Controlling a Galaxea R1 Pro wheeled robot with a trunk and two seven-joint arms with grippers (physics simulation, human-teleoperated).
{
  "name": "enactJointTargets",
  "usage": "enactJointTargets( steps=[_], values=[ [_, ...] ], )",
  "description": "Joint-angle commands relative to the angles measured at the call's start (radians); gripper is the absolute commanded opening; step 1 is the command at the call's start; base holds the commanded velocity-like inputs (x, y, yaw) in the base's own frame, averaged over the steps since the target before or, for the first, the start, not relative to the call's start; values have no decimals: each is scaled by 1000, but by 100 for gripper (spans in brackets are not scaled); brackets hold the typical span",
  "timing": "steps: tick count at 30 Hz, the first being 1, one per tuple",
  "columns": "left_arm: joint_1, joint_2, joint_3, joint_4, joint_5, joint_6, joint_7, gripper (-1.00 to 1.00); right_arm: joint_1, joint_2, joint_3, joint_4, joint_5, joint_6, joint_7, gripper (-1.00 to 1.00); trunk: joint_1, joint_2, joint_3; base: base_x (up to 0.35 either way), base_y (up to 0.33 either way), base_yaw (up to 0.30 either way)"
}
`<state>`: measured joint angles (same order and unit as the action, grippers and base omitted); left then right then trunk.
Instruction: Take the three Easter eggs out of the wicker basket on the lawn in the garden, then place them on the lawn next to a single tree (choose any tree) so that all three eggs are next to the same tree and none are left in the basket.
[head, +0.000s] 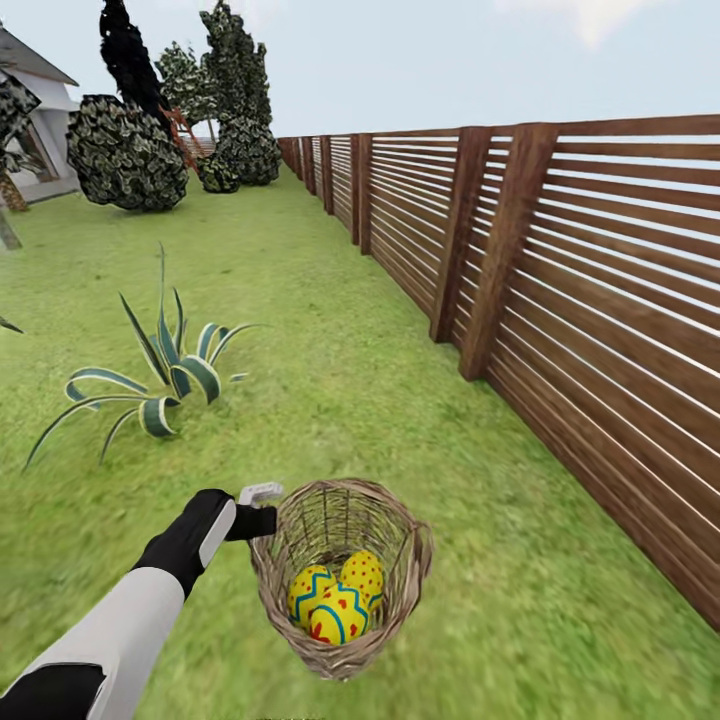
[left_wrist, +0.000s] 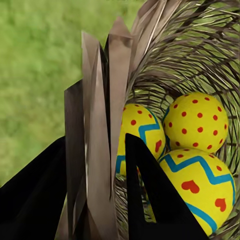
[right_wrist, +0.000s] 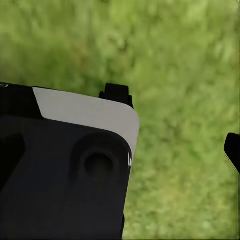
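Green lawn (head: 330, 380) runs along a brown slatted fence (head: 560, 300), and on it, or just above it, is the wicker basket (head: 400, 610), tipped toward the camera with all three Easter eggs (head: 338, 598) nested against its lower wall. In the left wrist view the eggs (left_wrist: 192, 150) touch one another: a dotted one, one with a blue zigzag, one with red hearts. The left tool (head: 262, 520) is closed on the basket's left rim; one dark finger (left_wrist: 150, 195) sits inside the weave and the other outside, with the rim strips pinched between them. The right tool (right_wrist: 175, 120) hangs over bare grass, fingers spread and holding nothing. A spiky striped plant (head: 165, 385) stands nearby to the left; round bushes (head: 125, 150) and tall dark trees (head: 235, 70) lie well off by the white house (head: 35, 110). No pale-trunked tree is close, so the basket probably has to be carried there: keep it mouth-up, since more tilt would likely roll the eggs out, and move smoothly so the thin rim does not slip.
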<state>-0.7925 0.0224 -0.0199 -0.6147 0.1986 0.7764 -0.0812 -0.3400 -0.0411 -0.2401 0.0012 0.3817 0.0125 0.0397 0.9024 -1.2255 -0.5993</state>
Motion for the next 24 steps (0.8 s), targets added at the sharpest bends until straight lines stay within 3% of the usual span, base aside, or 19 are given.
enactJointTargets(
  steps=[1, 4, 8, 13, 18, 24],
  values=[
    [-1, 1, -2, -1, 16, 4, 2, -100, -1, 0, -8, 0, 9, 1, 3, 100, -4, 7, 2, 0, 0, 298],
    [-1, 1, 3, 0, 15, 4, 3, -100, -1, 0, -8, 0, 9, 1, 3, 100, -12, 21, 9, 0, 0, 298],
    [-1, 1, 45, 0, 15, 3, 4, -100, -1, 0, -8, 0, 9, 1, 3, 100, -12, 21, 9, 0, 0, 298],
    [-1, 2, 53, 0, 15, 3, 3, -100, -1, 0, -8, 0, 8, 1, 3, 100, -12, 21, 9, 22, 0, 298],
    [-1, 4, 54, 0, 15, 1, 3, -100, -1, 0, -8, -1, 8, 1, 3, 100, -12, 21, 9, 299, 0, 298],
    [-1, 6, 54, 0, 15, 1, 3, -100, -1, 0, -8, -2, 9, 1, 3, 100, -12, 21, 9, 327, 0, 15]
  ],
)
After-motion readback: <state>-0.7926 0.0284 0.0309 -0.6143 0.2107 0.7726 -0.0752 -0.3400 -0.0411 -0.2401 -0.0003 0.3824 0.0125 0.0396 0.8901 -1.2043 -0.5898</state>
